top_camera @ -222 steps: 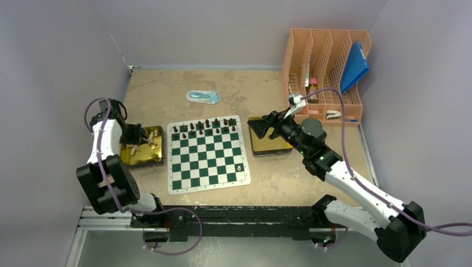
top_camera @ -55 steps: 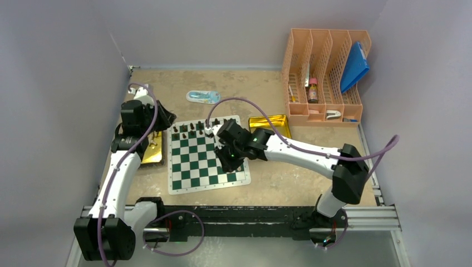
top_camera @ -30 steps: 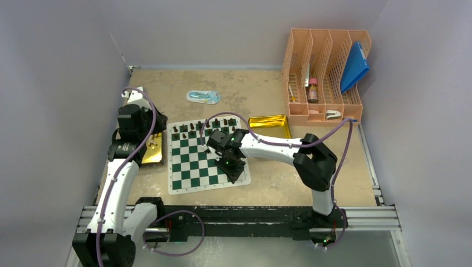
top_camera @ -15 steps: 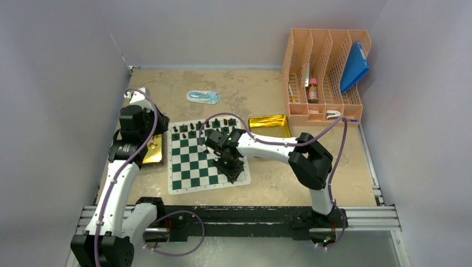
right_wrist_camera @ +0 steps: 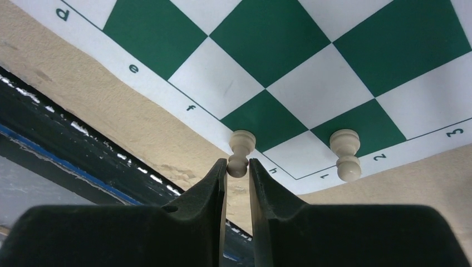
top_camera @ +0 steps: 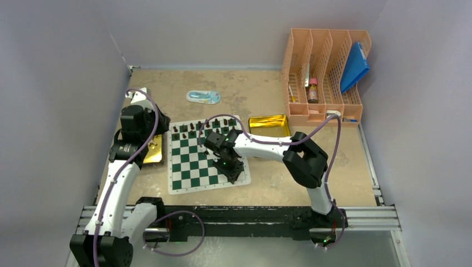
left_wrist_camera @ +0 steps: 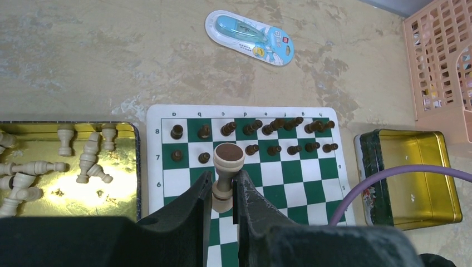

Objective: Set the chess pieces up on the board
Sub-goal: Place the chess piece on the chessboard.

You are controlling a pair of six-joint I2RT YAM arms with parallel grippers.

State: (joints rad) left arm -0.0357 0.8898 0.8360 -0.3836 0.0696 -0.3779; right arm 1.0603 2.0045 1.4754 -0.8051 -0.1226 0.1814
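The green-and-white board (top_camera: 189, 167) lies mid-table, with dark chess pieces (left_wrist_camera: 250, 128) lined up on its two far rows. My left gripper (left_wrist_camera: 222, 186) hovers over the board's far left (top_camera: 158, 122), shut on a cream piece (left_wrist_camera: 229, 161) held upside down, brown base showing. My right gripper (right_wrist_camera: 237, 167) is low at the board's near right corner (top_camera: 234, 169). Its jaws flank the head of a cream pawn (right_wrist_camera: 242, 142) standing on an edge square, with slivers of gap either side. A second cream pawn (right_wrist_camera: 345, 153) stands one square away.
A gold tray (left_wrist_camera: 55, 194) left of the board holds several loose cream pieces. A gold tin (top_camera: 267, 123) sits at the board's far right. An orange file organiser (top_camera: 323, 72) stands at the back right. A blue-and-white packet (top_camera: 203, 97) lies beyond the board.
The right arm's elbow has swung left while its gripper came down to the board's near right corner, and its jaws have narrowed around the pawn. The left arm has risen and turned.
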